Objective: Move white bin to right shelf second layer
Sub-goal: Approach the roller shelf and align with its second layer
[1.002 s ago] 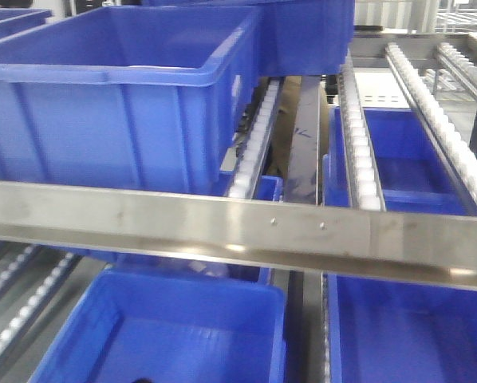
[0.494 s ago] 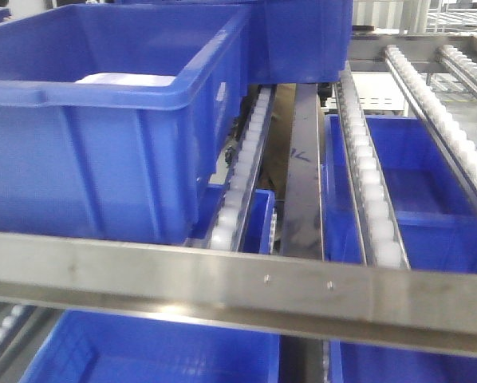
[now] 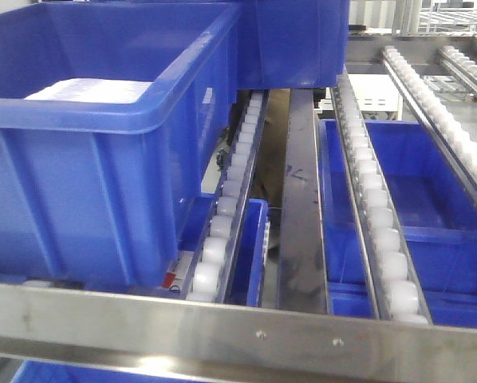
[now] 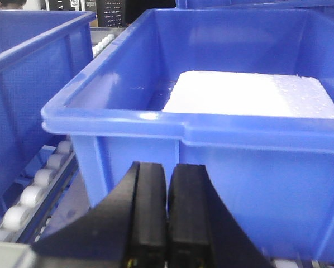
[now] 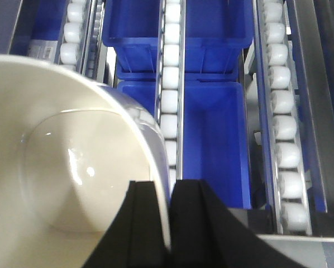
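Right gripper jaws pinch the rim wall of the white bin, one finger inside, one outside, bin held above the roller rails; left gripper jaws pressed together on nothing, parked in front of a blue crate. Rack is sloping metal rails lined with white rollers behind a stainless-steel front bar, with more racking visible behind at top right. Big blue crate sits on the left rails holding a flat white slab; open blue crates sit on the level below.
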Available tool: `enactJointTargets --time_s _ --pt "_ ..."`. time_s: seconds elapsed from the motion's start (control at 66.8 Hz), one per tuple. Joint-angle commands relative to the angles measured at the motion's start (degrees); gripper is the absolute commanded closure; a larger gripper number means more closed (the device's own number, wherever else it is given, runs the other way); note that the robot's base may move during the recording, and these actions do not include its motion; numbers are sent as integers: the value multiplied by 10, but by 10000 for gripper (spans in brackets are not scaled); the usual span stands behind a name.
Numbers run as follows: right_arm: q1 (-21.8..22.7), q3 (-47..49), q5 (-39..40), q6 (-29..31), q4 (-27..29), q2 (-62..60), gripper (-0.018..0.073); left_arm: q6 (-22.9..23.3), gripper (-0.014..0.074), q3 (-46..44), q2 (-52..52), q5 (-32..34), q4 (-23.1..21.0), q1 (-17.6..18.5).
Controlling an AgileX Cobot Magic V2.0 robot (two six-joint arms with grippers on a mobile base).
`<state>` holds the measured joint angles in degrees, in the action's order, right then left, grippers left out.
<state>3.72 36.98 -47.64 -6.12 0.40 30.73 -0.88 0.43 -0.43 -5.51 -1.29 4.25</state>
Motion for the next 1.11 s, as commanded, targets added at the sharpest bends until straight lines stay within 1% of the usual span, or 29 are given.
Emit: enactJointTargets --time_s 0.0,0.718,0.927,1.092 --pt "3 17 50 2 1 0 511 2 512 21 -10 50 -4 1" --pt "3 17 48 2 2 0 511 2 512 21 -10 50 -4 1" --pt "3 17 61 2 46 11 511 2 512 21 -10 50 -4 1" --pt "3 17 70 2 46 67 511 2 512 21 -10 50 -4 1"
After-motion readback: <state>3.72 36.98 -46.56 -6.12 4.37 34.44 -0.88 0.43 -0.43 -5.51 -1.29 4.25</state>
